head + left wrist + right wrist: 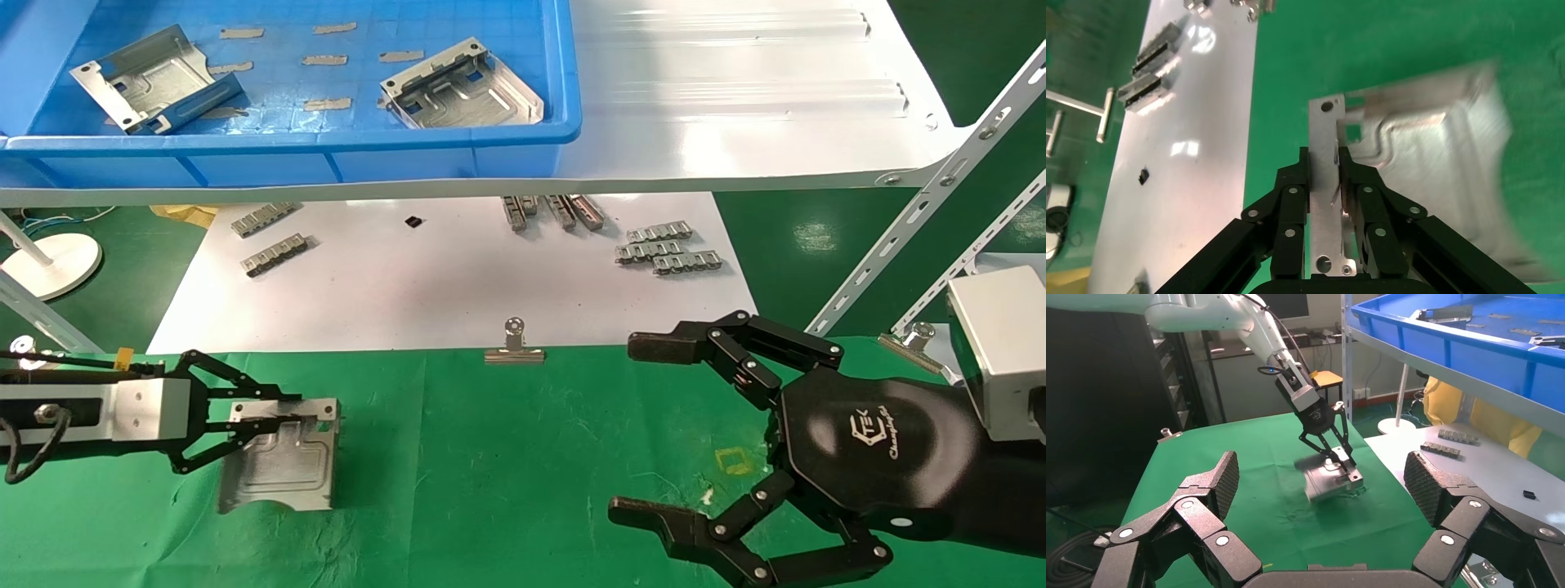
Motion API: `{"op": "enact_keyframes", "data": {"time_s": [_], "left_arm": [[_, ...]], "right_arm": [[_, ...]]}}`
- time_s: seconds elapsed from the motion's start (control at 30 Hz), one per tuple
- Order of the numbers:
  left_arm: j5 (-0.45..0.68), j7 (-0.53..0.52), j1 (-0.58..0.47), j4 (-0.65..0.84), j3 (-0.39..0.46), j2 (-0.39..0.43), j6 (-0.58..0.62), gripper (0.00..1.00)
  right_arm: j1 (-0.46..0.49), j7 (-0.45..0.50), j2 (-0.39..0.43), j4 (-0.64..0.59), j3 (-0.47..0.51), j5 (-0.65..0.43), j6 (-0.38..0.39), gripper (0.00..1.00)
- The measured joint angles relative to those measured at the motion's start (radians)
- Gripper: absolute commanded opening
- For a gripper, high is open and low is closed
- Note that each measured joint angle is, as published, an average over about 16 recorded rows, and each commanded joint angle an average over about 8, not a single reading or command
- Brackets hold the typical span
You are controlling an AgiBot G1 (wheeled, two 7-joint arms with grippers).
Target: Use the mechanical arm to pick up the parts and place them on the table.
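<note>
left pincer [270,416] clamped on part's [282,461] raised rim – part at near-left desk [507,457], landing or just off | right pincer [695,441] idle near right, fingers spread – empty | two parts [151,77] left in far blue bin [564,98]

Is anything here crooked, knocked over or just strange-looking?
One thing: the metal part in the left gripper is pinched by its rim and looks tilted rather than lying flat on the green table. In the blue bin, both parts lie flat. The right hand hovers open, holding nothing.
</note>
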Motion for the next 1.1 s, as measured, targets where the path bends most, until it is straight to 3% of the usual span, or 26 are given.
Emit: {"op": "enact_keyframes", "data": {"time_s": [0.27, 0.73, 1.1], "left_arm": [[0.003, -0.03, -0.012, 0.072, 0.006, 0.023, 0.026, 1.0], [-0.061, -0.237, -0.038, 0.156, -0.03, 0.014, 0.05, 1.0], [-0.098, -0.282, -0.02, 0.151, -0.059, 0.003, 0.055, 1.0]], "right_arm": [[0.0, 0.0, 0.0, 0.0, 0.0, 0.0, 0.0, 1.0], [0.0, 0.0, 0.0, 0.0, 0.0, 0.0, 0.0, 1.0], [0.0, 0.0, 0.0, 0.0, 0.0, 0.0, 0.0, 1.0]]}}
